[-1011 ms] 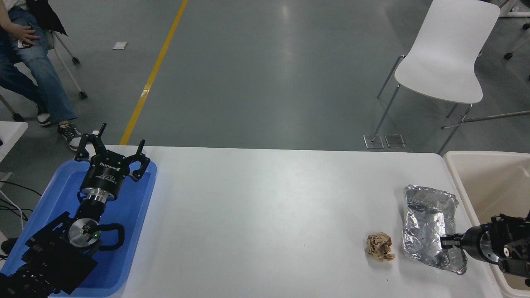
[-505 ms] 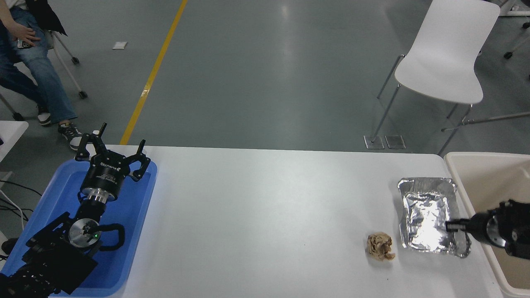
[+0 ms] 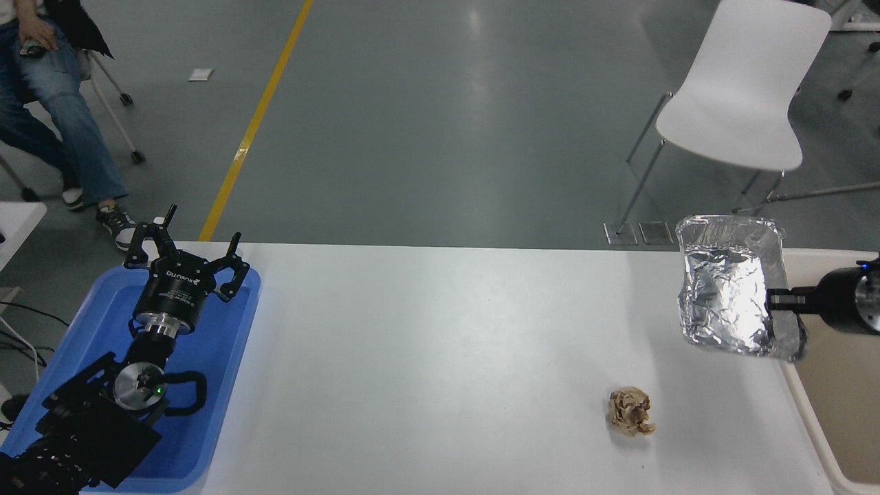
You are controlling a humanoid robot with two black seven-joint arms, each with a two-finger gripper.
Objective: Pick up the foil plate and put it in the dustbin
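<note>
Foil plate (image 3: 725,289) tilted, off the surface (image 3: 440,357), right gripper (image 3: 780,306) pinching its right rim, at the dustbin (image 3: 825,357) near edge. Left gripper (image 3: 185,258) spread over blue tray (image 3: 206,385). Paper ball (image 3: 630,410) on surface.

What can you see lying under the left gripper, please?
The shallow blue tray lies under the left gripper, which is parked open above its far end. The arm covers much of the tray floor, so anything beneath it is hidden; the visible part looks bare.
</note>
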